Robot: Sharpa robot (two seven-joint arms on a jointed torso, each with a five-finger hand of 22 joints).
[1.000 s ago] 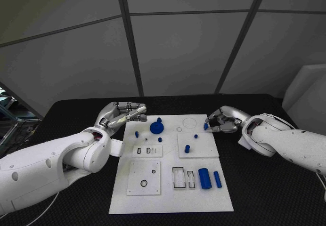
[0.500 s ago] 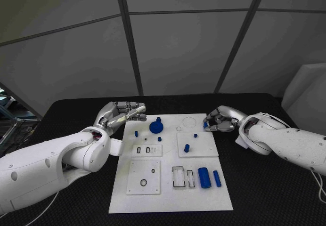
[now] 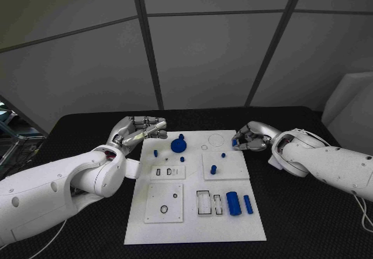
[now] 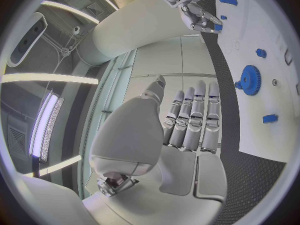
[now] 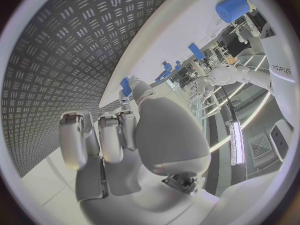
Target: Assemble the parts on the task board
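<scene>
1. From the head camera you see the task board (image 3: 194, 216) lying in the middle of the black table (image 3: 311, 216), with the left hand (image 3: 140, 131) just off its far left corner and the right hand (image 3: 253, 137) at its far right edge.
2. The right hand's fingers are curled around a small blue part (image 3: 235, 143); in the head view it is only a sliver between the fingertips.
3. Your right wrist view shows that same blue part (image 5: 126, 86) pinched at the fingertips, right at the board's edge.
4. The left hand holds nothing. In the head view its fingers look bunched, but the left wrist view shows the left hand (image 4: 187, 130) with fingers straight and side by side over the black table beside the board.
5. The blue gear (image 3: 179, 144) sits near the board's far left; the left wrist view shows its teeth, which the head view does not.
6. Two blue cylinders (image 3: 234, 204) lie side by side on the near right of the board.
</scene>
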